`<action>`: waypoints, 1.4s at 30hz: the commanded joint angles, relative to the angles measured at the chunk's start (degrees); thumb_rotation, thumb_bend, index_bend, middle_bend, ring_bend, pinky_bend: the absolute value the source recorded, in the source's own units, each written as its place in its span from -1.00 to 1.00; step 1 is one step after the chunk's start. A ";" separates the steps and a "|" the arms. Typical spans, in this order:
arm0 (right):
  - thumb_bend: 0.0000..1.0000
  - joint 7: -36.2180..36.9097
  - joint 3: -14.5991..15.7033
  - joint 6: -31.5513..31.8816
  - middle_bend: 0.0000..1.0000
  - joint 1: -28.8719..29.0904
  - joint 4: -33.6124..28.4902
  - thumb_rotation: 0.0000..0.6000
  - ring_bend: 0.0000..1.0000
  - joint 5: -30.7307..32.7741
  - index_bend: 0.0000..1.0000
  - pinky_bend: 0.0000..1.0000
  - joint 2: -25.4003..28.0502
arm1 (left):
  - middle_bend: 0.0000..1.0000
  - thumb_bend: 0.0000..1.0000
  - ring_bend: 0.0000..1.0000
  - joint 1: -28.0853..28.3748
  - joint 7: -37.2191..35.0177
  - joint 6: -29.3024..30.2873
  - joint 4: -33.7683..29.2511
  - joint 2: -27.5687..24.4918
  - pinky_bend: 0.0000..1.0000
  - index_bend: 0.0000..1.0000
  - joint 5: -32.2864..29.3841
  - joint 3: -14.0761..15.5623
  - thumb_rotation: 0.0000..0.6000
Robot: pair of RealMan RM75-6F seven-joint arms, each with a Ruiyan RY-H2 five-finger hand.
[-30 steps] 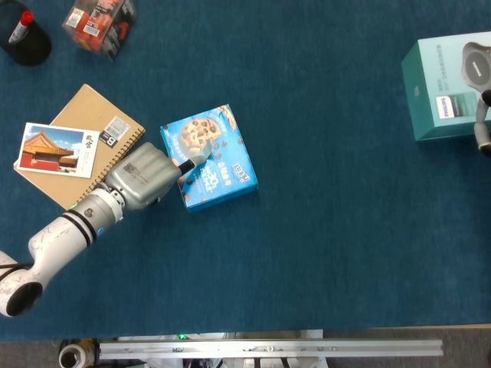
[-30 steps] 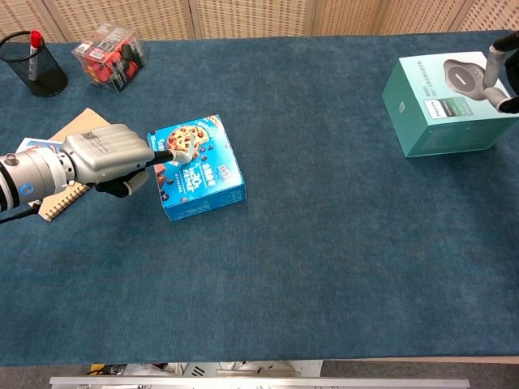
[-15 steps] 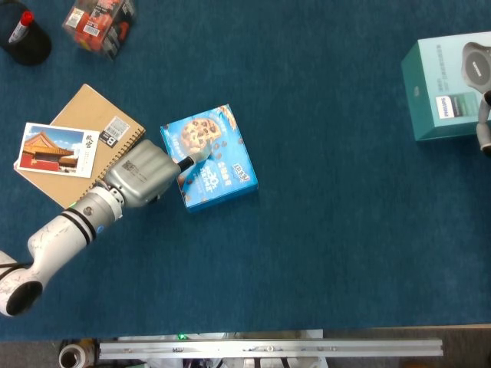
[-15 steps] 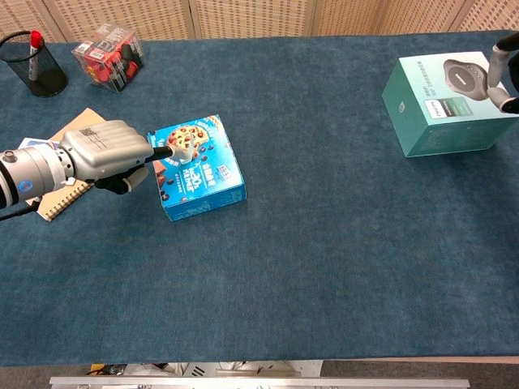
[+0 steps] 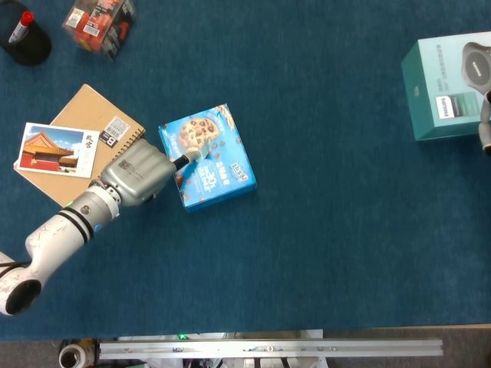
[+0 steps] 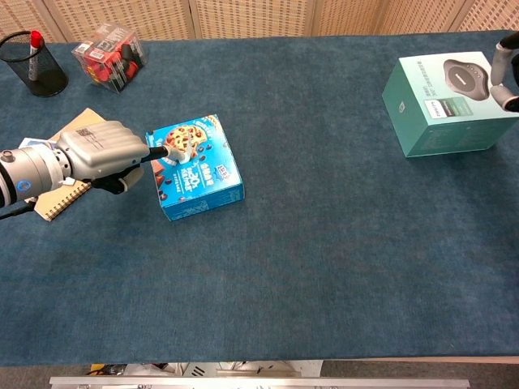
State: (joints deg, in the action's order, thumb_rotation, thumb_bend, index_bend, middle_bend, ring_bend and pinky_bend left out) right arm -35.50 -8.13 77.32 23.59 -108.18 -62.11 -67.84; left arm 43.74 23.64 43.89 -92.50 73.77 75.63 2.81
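Left hand [image 6: 101, 154]: fingers curled in, one fingertip is pressed on the blue cardboard cookie box [image 6: 197, 168].
Right hand [image 6: 507, 73]: partly open, by the teal box.
Advice: pressure should be kept low and central.

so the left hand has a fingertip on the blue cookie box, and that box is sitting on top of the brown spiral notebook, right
Not quite. The left hand does touch the blue cookie box with a fingertip, but the box lies on the blue table cloth, beside the brown spiral notebook, not on top of it. The head view shows this.
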 commanded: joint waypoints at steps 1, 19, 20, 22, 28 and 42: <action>-0.16 0.10 -0.02 0.04 0.64 -0.06 -0.02 1.00 0.82 -0.05 0.18 1.00 0.02 | 0.71 0.51 0.95 -0.18 -0.17 0.37 -0.25 -0.40 1.00 -0.82 0.11 0.00 1.00; -0.21 8.47 -0.57 3.52 0.27 -4.44 1.71 1.00 0.20 -2.37 -0.13 0.58 3.98 | 0.19 0.24 0.30 -11.14 -8.59 17.10 -3.42 -6.72 0.67 -0.91 -0.02 -0.71 1.00; -0.24 9.61 -0.51 3.60 0.23 -4.89 2.22 1.00 0.15 -2.58 -0.16 0.52 4.27 | 0.15 0.17 0.23 -12.37 -9.55 18.63 -3.45 -7.07 0.63 -0.92 -0.41 -0.82 1.00; -0.36 11.15 -0.44 3.67 0.11 -5.55 3.00 1.00 0.02 -2.67 -0.23 0.37 4.54 | 0.03 -0.02 0.02 -14.20 -10.94 20.90 -3.31 -7.47 0.45 -0.93 -0.80 -0.96 1.00; -0.55 16.33 -0.16 4.05 -0.06 -7.41 6.86 1.00 -0.16 -4.10 -0.29 0.21 4.20 | -0.25 -0.28 -0.28 -20.00 -15.99 27.50 -2.86 -8.11 0.09 -0.94 -2.46 -1.73 0.74; -0.66 21.55 0.58 3.45 -0.12 -9.39 11.15 1.00 -0.23 -7.79 -0.29 0.14 3.38 | -0.37 -0.28 -0.35 -27.68 -17.98 34.66 -3.42 -8.39 -0.07 -0.94 -1.99 -2.00 0.78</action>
State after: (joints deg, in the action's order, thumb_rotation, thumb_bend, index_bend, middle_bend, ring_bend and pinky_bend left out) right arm -13.73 -7.80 81.27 14.27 -96.76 -69.82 -64.78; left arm 16.34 5.46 78.34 -95.70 65.35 73.37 0.67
